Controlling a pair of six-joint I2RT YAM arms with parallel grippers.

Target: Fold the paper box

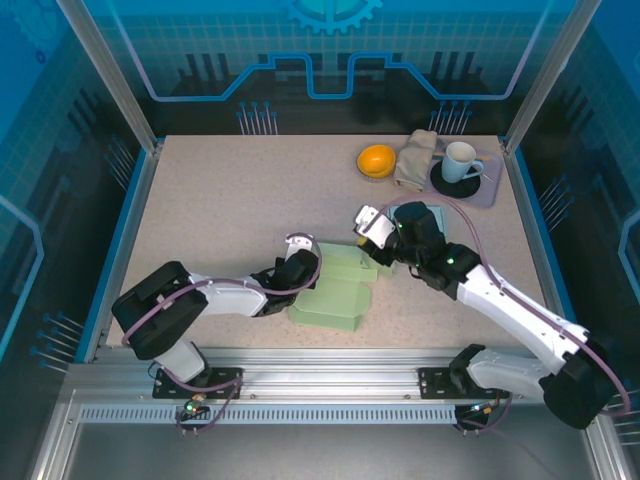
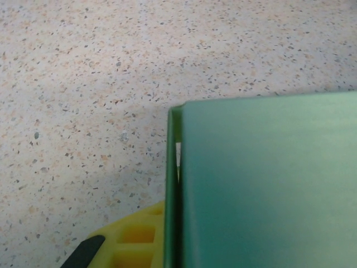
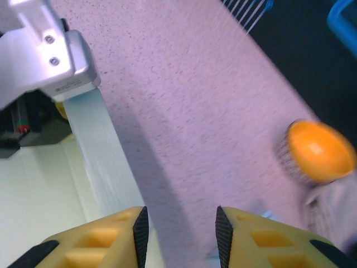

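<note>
Near the front middle of the speckled table (image 1: 200, 220) lies the pale green paper box (image 1: 338, 295), partly flat, with both arms meeting over its far edge. The left gripper (image 1: 303, 262) is closed, and its wrist view suggests it is pinching an upright green wall of the box: that wall stands hard against the one yellow finger pad (image 2: 134, 240) in sight. The right gripper (image 1: 370, 245) hangs just beside the box's far right corner with its jaws apart and only bare table between them; a pale strip of flap runs past its left finger towards the left gripper's metal body. The step in hand looks like raising and creasing a side wall, one arm pinning it while the other frees itself. The next move probably calls for the right gripper to find another flap or edge and push it over without dragging the pinned wall loose. Well apart at the far right sit an orange (image 1: 376, 160) bowl, a crumpled cloth (image 1: 415, 158) and a mug (image 1: 460, 160). The left gripper's second finger is hidden behind the wall, the box's creases are hard to read from above, and the orange bowl is blurred in the right wrist view.
</note>
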